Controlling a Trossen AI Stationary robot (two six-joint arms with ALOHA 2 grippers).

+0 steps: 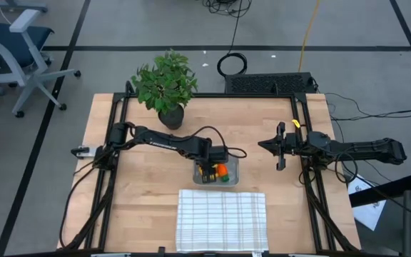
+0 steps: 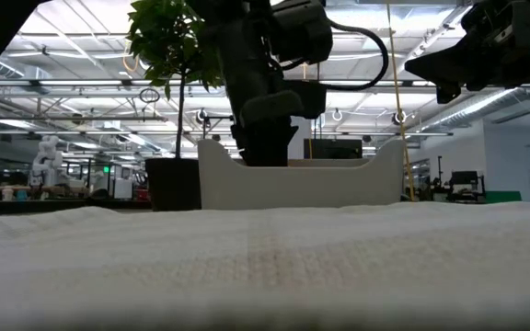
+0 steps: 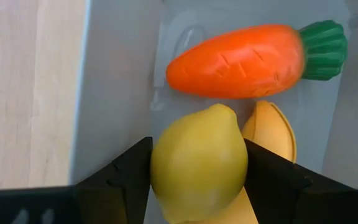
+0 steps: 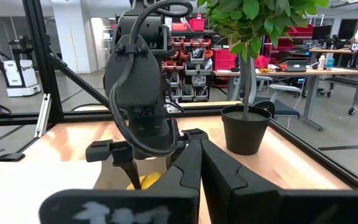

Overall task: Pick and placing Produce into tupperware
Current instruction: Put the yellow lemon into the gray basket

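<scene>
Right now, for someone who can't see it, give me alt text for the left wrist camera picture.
The left gripper is part open around a yellow lemon, inside the clear tupperware. An orange carrot with a green top lies in the container just beyond the lemon, and part of a yellow banana shows beside it. Light wooden table runs along one edge.

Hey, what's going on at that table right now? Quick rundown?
Left tool part open around lemon, over the tupperware. Carrot and banana already inside. Right tool shut, waiting clear on the right. Nothing in the way.
</scene>
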